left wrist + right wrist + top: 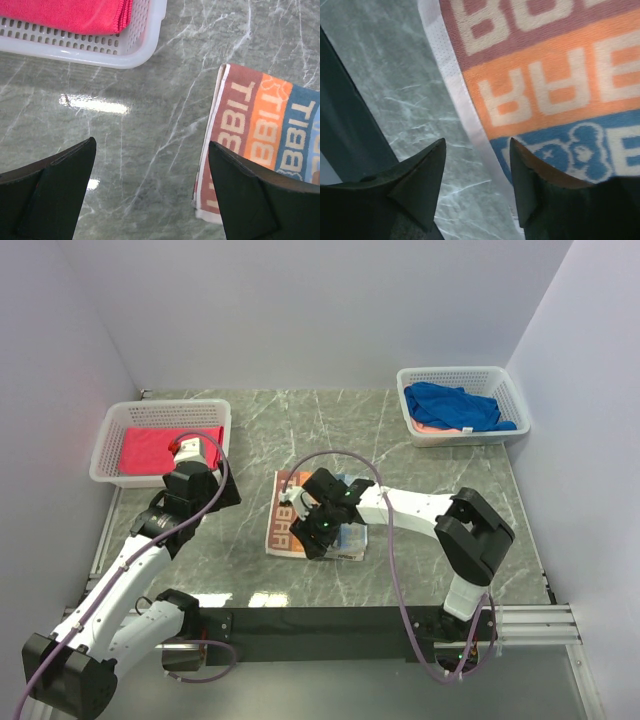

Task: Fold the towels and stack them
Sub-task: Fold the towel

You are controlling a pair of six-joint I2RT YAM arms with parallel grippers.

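The printed towel (290, 515) with big block letters lies folded flat at the table's middle. My right gripper (318, 530) hovers low over its near edge. In the right wrist view the right gripper (477, 141) is open: one finger stands over the bare table and the other over the printed towel (555, 75), with the white hem between them. My left gripper (152, 142) is wide open above bare table, left of the printed towel (260, 130). A pink-red towel (150, 448) lies folded in the left basket. A deep blue towel (455, 405) is bunched over a salmon one (435, 427) in the right basket.
A white mesh basket (105, 455) stands at the back left, its corner (135, 50) just ahead of my left gripper. Another white basket (460, 375) stands at the back right. White walls close in three sides, and a dark rail (300, 620) runs along the near edge.
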